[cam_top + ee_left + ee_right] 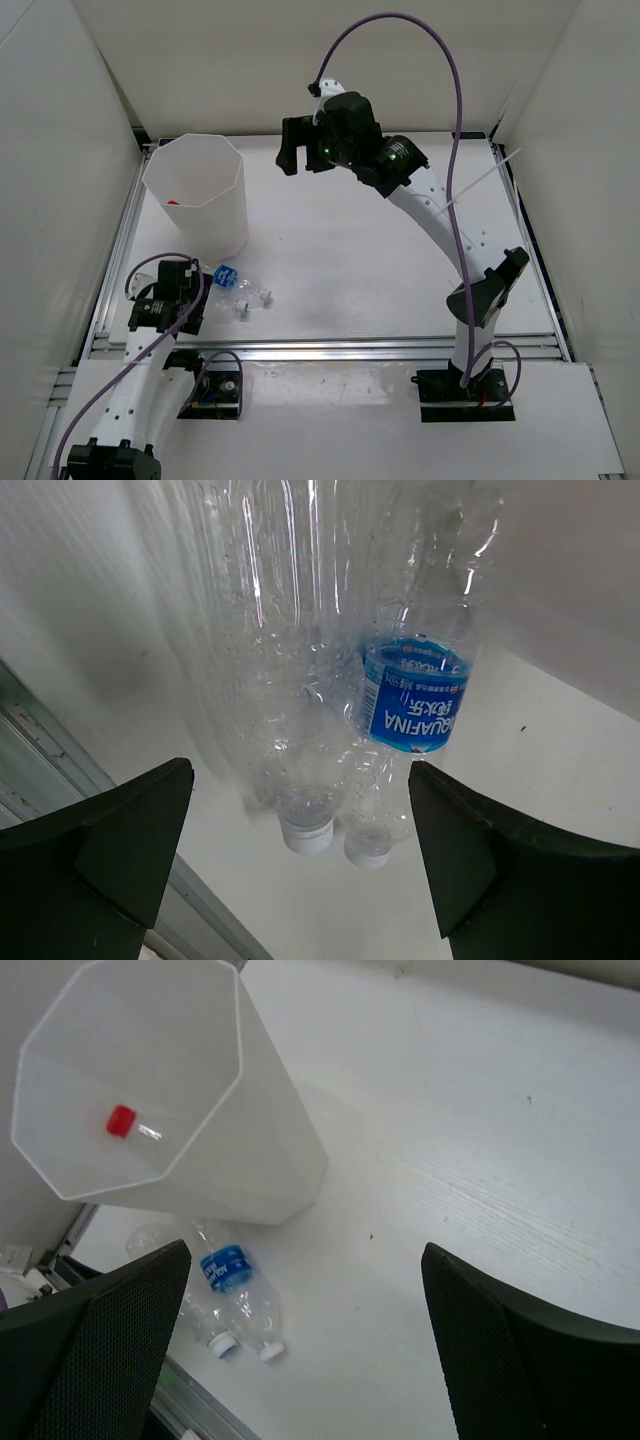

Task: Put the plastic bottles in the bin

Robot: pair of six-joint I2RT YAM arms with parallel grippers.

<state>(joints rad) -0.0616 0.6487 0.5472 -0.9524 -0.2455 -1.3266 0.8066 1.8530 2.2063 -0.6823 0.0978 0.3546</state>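
- Table (380,260): white, flat, with an aluminium rail (400,348) along the near edge; plain white walls (300,60) enclose it on three sides.
- Bin (196,195): upright at the far left of the table; a red cap (120,1120) and clear neck show inside.
- Blue-label bottle (415,695) and plain bottle (290,680): lying side by side, touching, near the foot of the bin, white caps away from the left arm.
- Left gripper (298,770): low over the table, fingers (120,850) spread wide; both bottles lie just ahead, between the tips.
- Right gripper (305,1255): raised beside the bin, fingers apart, holding nothing, well apart from the bottles.
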